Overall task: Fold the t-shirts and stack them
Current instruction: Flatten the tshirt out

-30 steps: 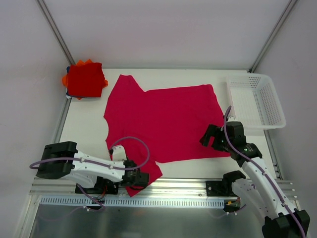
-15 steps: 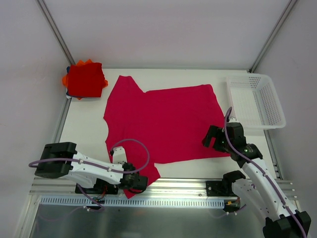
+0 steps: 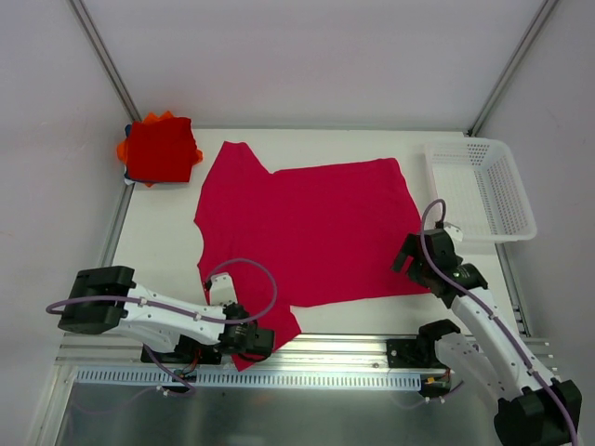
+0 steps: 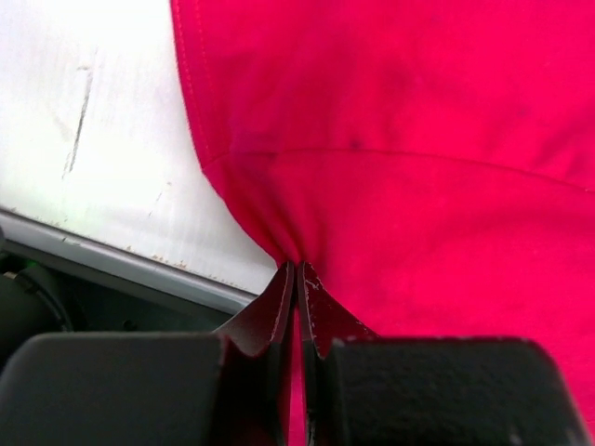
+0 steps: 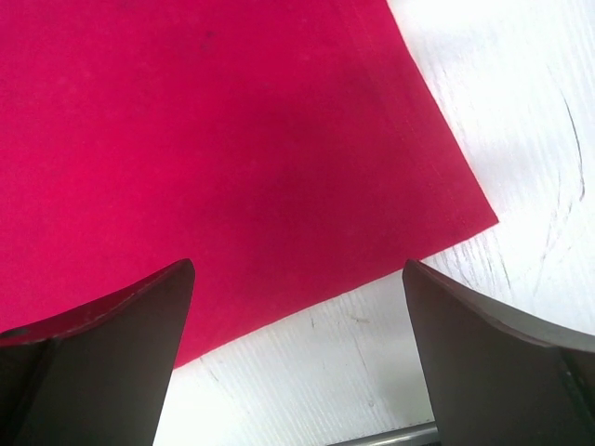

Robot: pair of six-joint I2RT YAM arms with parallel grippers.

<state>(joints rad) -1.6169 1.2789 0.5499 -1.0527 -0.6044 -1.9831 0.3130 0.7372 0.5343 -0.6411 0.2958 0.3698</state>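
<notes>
The left end effector is pinched fully together on a small tuck of the shirt, right at the cloth's near-left corner, where it reaches the counter's near edge. That bite looks thin. If the arm pulls hard or lifts fast, the cloth may slide out from between the tips. The corner also seems to hang past the counter edge just below this end effector, so it could catch there on the way up.

The right end effector stands wide open and holds nothing. The shirt's near-right corner lies below it, nearer its right finger than its left. If it closes from here it may take only the hem's edge, or miss the corner altogether. If the left side moves alone, the shirt will likely drag and skew instead of folding cleanly.

The left arm lies low along the counter's near edge, stretched rightward from its base with the wrist near the surface. The right arm reaches forward and inward, wrist tipped down over the cloth. The stack sits far ahead of the left end effector, well apart.
</notes>
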